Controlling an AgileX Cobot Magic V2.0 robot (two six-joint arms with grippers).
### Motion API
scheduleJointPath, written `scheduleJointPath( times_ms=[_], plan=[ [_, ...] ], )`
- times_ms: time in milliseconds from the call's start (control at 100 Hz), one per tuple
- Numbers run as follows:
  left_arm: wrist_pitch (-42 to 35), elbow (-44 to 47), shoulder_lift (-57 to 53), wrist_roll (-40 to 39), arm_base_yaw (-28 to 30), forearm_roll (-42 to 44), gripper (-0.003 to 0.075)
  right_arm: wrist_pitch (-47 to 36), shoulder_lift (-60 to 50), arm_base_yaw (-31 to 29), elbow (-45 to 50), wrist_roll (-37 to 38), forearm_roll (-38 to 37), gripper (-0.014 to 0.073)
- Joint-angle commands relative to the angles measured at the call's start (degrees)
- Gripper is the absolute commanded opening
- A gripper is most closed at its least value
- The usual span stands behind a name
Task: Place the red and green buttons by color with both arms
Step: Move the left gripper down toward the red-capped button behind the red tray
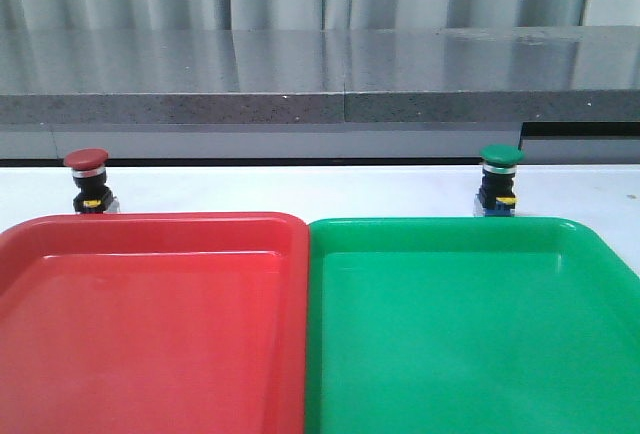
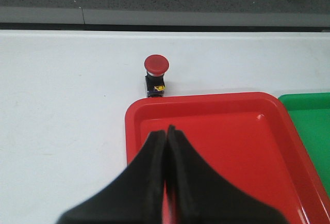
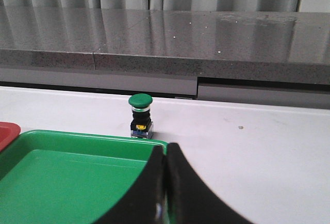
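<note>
The red button [image 1: 86,181] stands upright on the white table just behind the red tray [image 1: 150,226]; it also shows in the left wrist view [image 2: 156,74]. The green button [image 1: 499,180] stands upright just behind the green tray [image 1: 450,224]; it also shows in the right wrist view [image 3: 140,115]. My left gripper [image 2: 166,131] is shut and empty over the red tray [image 2: 206,100], short of the red button. My right gripper [image 3: 166,148] is shut and empty short of the green tray's [image 3: 77,137] far right corner. Neither arm shows in the front view.
The two trays sit side by side, touching, at the table's near side. A grey stone ledge [image 1: 320,74] runs along the table's far edge, close behind both buttons. Bare white table lies left of the red tray and right of the green tray.
</note>
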Motion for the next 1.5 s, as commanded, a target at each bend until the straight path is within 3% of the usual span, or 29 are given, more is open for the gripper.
scheduleJointPath(
  times_ms=[0, 110, 300, 400, 890, 1490],
  plan=[
    [-2.6, -2.1, 0.3, -0.3, 0.1, -1.0, 0.0004, -4.5, -1.0, -0.2, -0.8, -0.1, -0.5, -0.0111],
    [-1.1, -2.1, 0.3, -0.3, 0.1, -1.0, 0.0124, -4.5, -1.0, -0.2, -0.8, -0.1, -0.5, -0.0111],
    [-0.1, -2.1, 0.3, -0.3, 0.1, -1.0, 0.0487, -4.5, -1.0, -0.2, -0.8, -0.1, -0.5, -0.0111],
    [-0.1, -2.1, 0.3, -0.3, 0.1, -0.9, 0.0579, -4.5, -1.0, -0.2, -0.8, -0.1, -0.5, -0.0111],
    [-4.4, -3.3, 2.3, -0.3, 0.1, -2.3, 0.0588, -4.5, -1.0, -0.2, -0.8, -0.1, -0.5, -0.0111],
    [-4.7, -22.6, 35.6, 0.3, -0.3, -2.9, 0.0586, -4.5, -1.0, -0.2, -0.8, -0.1, -0.5, -0.0111]
  ],
)
